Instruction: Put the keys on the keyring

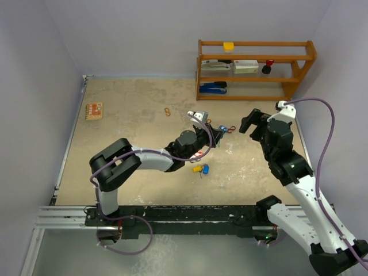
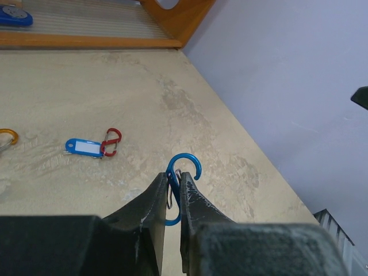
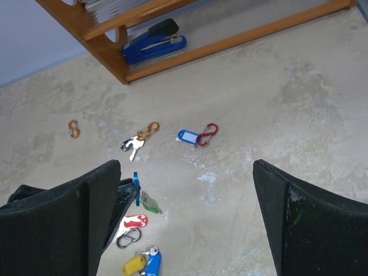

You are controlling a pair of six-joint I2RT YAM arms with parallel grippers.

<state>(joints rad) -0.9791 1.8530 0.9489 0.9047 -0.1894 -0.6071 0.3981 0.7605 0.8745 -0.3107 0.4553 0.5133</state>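
My left gripper (image 2: 174, 179) is shut on a blue carabiner clip (image 2: 185, 167), held above the table; it also shows in the right wrist view (image 3: 135, 185). A green-headed key (image 3: 150, 203) seems to hang from that clip. Below it lie a red-headed key (image 3: 135, 221), a dark carabiner (image 3: 127, 237) and a yellow and a blue tag with a key (image 3: 141, 263). A silver key on an orange clip (image 3: 138, 140) lies farther off. My right gripper (image 3: 187, 190) is open and empty, to the right of the left gripper (image 1: 207, 138) in the top view.
A blue tag on a red carabiner (image 2: 92, 146) lies on the table. A small orange clip (image 3: 73, 127) lies at the left. A wooden shelf (image 1: 256, 69) with a blue stapler (image 3: 154, 43) stands at the back right. An orange card (image 1: 94, 110) lies far left.
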